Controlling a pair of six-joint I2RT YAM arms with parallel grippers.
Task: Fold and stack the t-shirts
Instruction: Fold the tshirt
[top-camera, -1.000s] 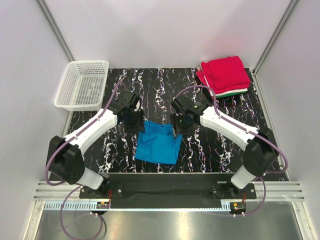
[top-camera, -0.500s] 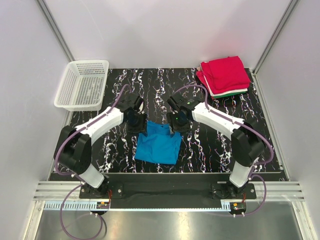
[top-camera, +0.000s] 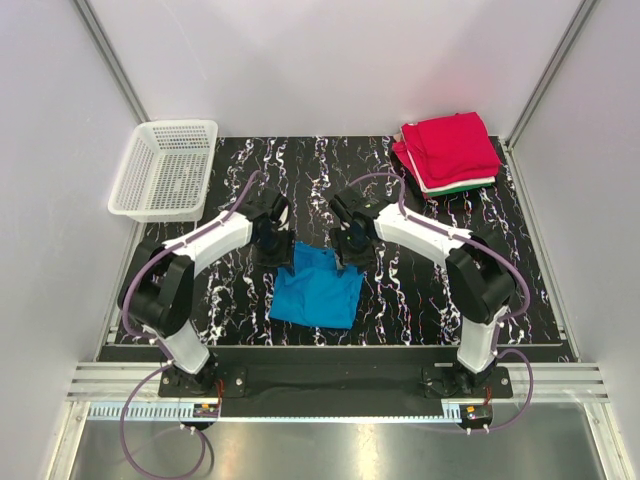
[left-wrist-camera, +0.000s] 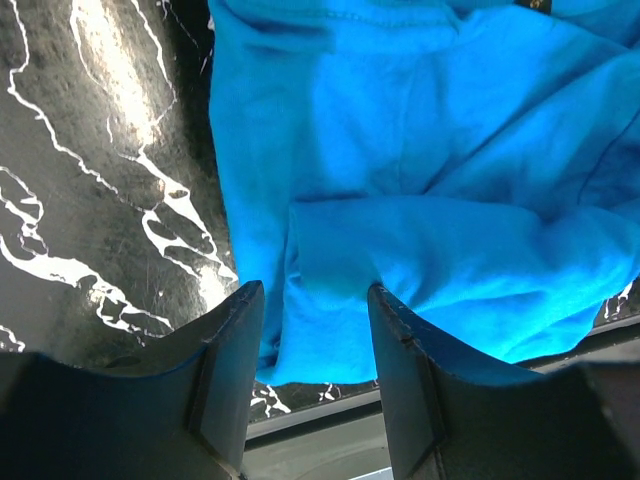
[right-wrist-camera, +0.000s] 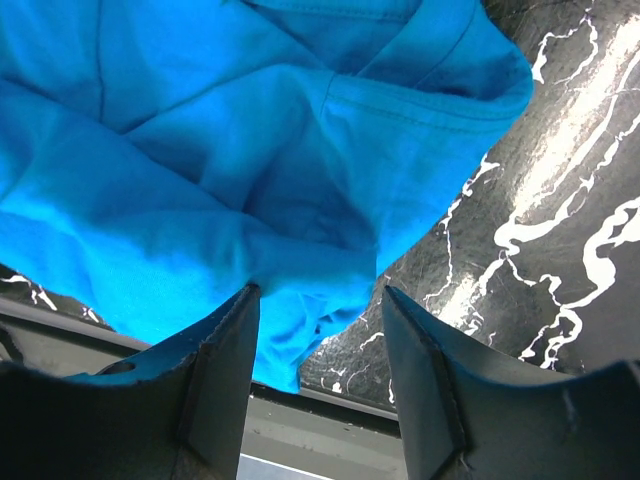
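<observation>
The bright blue t-shirt (top-camera: 316, 286) lies folded into a rough rectangle on the black marbled table, near the front centre. It fills the left wrist view (left-wrist-camera: 430, 180) and the right wrist view (right-wrist-camera: 220, 150). My left gripper (top-camera: 272, 248) is open over the shirt's far left corner, its fingers (left-wrist-camera: 225, 370) astride the cloth without pinching it. My right gripper (top-camera: 351, 250) is open over the far right corner, its fingers (right-wrist-camera: 215, 380) also apart. A stack of folded shirts, red (top-camera: 452, 148) on top with green and white edges beneath, sits at the far right corner.
A white plastic mesh basket (top-camera: 165, 168) stands at the far left corner. White walls and metal posts enclose the table (top-camera: 430, 290). Both arms reach inward and meet over the shirt's far edge.
Both arms have swung inward and their grippers have come down over the shirt's far corners. The blue shirt has stayed in place.
</observation>
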